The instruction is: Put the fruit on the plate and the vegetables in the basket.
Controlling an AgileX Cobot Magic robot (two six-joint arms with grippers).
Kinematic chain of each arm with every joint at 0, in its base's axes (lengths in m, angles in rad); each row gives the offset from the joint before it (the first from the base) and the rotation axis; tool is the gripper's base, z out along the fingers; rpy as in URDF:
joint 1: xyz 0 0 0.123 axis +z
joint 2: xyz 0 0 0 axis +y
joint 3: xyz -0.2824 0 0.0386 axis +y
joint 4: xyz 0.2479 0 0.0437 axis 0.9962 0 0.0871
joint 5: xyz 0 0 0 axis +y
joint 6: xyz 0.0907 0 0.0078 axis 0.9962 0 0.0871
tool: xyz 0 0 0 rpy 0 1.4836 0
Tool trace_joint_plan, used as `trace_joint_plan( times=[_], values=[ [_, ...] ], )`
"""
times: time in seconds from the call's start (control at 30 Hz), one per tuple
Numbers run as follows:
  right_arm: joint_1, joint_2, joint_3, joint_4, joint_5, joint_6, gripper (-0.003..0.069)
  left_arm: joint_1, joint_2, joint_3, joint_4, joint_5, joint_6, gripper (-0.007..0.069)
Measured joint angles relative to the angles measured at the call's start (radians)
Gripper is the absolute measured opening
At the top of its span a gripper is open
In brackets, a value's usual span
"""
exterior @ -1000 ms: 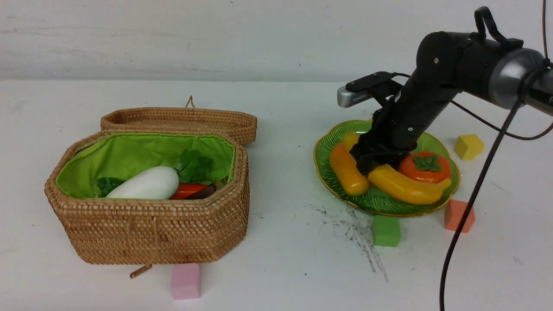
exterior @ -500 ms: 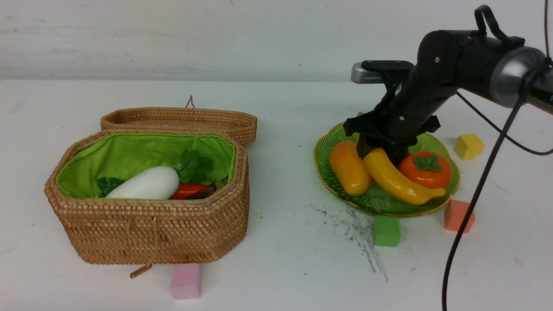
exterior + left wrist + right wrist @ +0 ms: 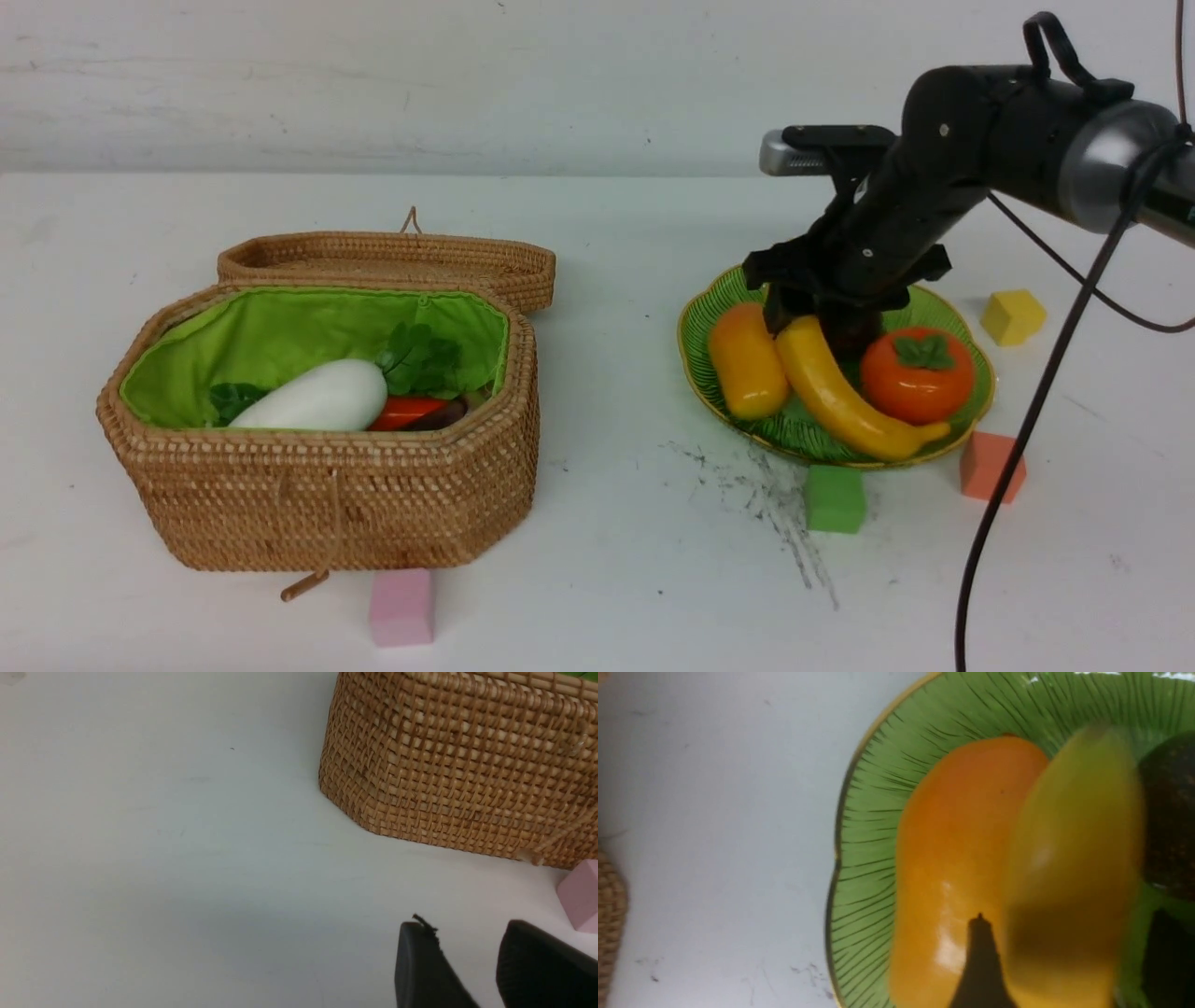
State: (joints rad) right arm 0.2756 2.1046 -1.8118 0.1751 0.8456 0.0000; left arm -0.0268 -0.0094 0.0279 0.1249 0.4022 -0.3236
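Your right gripper (image 3: 820, 329) stands over the far end of the banana (image 3: 845, 392), jaws parted with one on each side of it; whether they are touching it cannot be told. The banana is long, curved and glossy yellow, lying on the plate (image 3: 971, 397) between the mango (image 3: 747, 359) and the persimmon (image 3: 917, 373). In your right wrist view the banana (image 3: 1073, 858) is blurred, pressed along the yellow-orange mango (image 3: 952, 858), with the dark maroon ball (image 3: 1169, 812) on its other side. The persimmon is orange with a green leaf cap. The plate is a shallow ribbed green dish with a scalloped gold edge.

Your right arm (image 3: 943, 177) reaches in from the right and bends steeply down at the wrist, so the gripper points at the plate.

Your left gripper (image 3: 467, 970) hovers low over the bare worktop (image 3: 140, 835), jaws a narrow gap apart and empty, near the basket (image 3: 467, 765) and a pink cube (image 3: 584, 896).

Well to the left, the woven basket (image 3: 317, 495) sits open, lid (image 3: 392, 257) laid back, green lining showing. Inside lie the white radish (image 3: 317, 397), the orange-red carrot (image 3: 406, 411) and the dark eggplant (image 3: 441, 416), side by side.
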Motion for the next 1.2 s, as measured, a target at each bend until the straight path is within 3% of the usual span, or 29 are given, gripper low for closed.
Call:
trace_joint_plan(
  times=[0.23,0.67,0.9,1.03,1.13,1.2],
  values=[
    [0.000,0.000,0.000,0.021,-0.004,0.017,0.0582,0.000,0.000,0.000,0.000,0.000,0.000,0.0239],
    [0.000,-0.009,0.000,0.019,-0.008,0.042,0.0589,0.000,0.000,0.000,0.000,0.000,0.000,0.0239],
    [-0.027,-0.148,0.000,-0.019,-0.035,0.037,0.0587,0.000,0.000,0.000,0.000,0.000,0.000,0.0239],
    [-0.040,-0.264,0.000,-0.055,0.028,-0.048,0.0561,0.000,0.000,0.000,0.000,0.000,0.000,0.0239],
    [-0.053,-0.387,0.000,-0.056,0.101,-0.102,0.0487,0.000,0.000,0.000,0.000,0.000,0.000,0.0239],
    [-0.064,-0.466,0.000,-0.052,0.137,-0.115,0.0402,0.000,0.000,0.000,0.000,0.000,0.000,0.0239]
  ],
)
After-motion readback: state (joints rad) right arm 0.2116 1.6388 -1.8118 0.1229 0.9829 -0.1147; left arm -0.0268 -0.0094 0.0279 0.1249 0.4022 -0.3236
